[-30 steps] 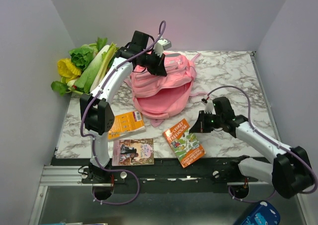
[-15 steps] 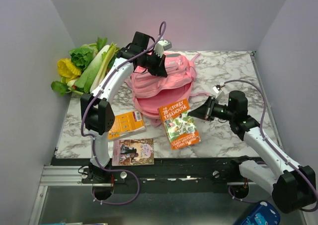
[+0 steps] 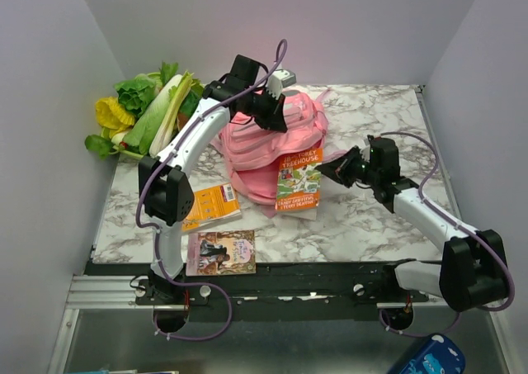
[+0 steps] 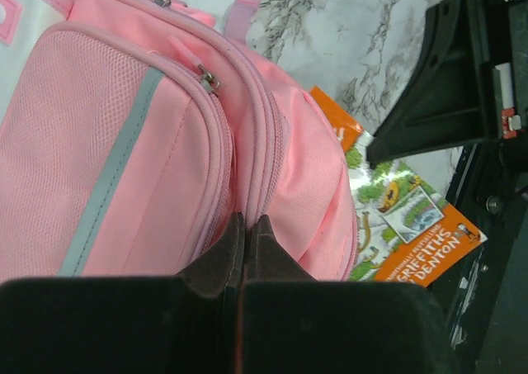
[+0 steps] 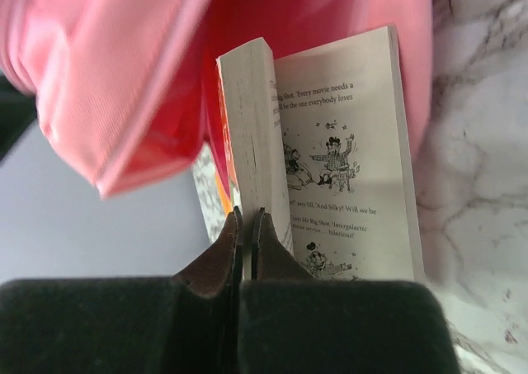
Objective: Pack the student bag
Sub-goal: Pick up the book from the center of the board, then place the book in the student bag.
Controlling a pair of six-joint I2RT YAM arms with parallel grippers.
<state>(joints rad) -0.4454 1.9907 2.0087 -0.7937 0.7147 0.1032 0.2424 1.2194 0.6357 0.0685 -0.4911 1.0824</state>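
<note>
Pink fabric student bag [image 3: 252, 163], far centre of the table [image 3: 371, 225]: its top edge is pinched by the closed left gripper [image 3: 276, 114], seemingly so the mouth is held open. An orange book [image 3: 299, 180], clamped edgewise in the right gripper [image 3: 330, 169], is tilted into that mouth.
</note>
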